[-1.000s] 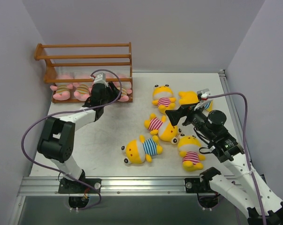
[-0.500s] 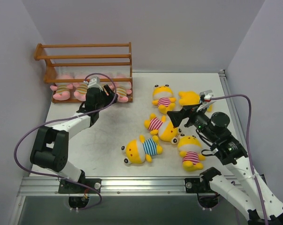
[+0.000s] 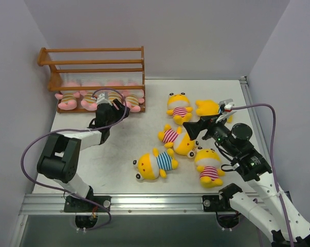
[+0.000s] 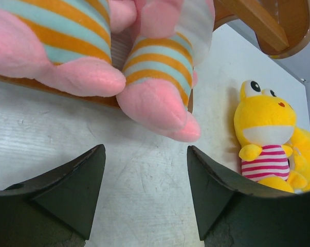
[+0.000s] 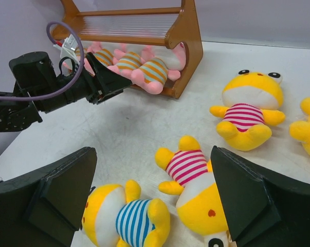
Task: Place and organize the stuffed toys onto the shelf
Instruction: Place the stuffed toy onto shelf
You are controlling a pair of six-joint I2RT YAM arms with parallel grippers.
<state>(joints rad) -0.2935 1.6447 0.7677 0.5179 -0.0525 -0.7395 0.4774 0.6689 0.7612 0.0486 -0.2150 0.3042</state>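
The grey table carries an orange-brown wooden rack shelf at its back left corner. Four pink plush toys in tan-striped shirts lie in a row on its bottom level, feet poking over the front edge. Five yellow plush toys lie on the table's middle and right side, none shelved yet. The left claw sits low, just in front of the pink feet, spread wide and empty; a bump there could drag a toy off. The right claw hovers over the yellow toys, spread wide and empty, arm reaching forward

Pink toys fill the shelf bottom; upper tiers stand open.
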